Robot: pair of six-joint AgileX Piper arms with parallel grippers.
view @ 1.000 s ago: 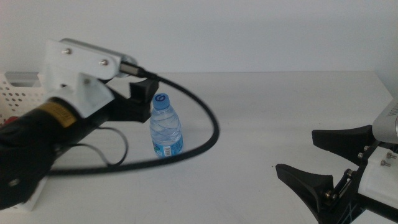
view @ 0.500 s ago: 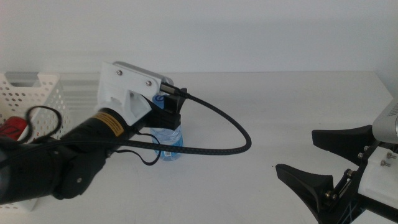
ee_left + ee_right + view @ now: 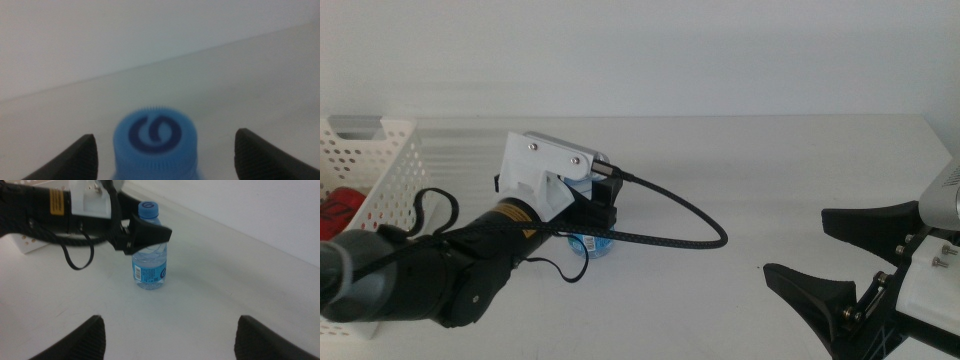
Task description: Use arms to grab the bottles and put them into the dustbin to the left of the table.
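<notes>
Left gripper [image 3: 142,234] w/ black jaws spread wide, one either side of the small clear water bottle w/ blue cap and blue label [image 3: 149,262], at neck/shoulder height; from wrist cam the cap sits centred between the jaws w/ clear gaps both sides, no contact visible. Left arm [image 3: 480,260], white housing w/ yellow sticker, reaches in from left side of table, low and roughly level, black cable [image 3: 670,225] looping off the wrist to the right. Bottle stands upright on the plain white matte tabletop [image 3: 770,180], mid-left area, mostly hidden behind the wrist in middle view.

White perforated plastic basket [image 3: 375,170] at far left edge, something red [image 3: 342,208] inside it.

Right gripper [image 3: 840,265] parked at bottom right corner, jaws apart, holding nothing, well apart from bottle.
</notes>
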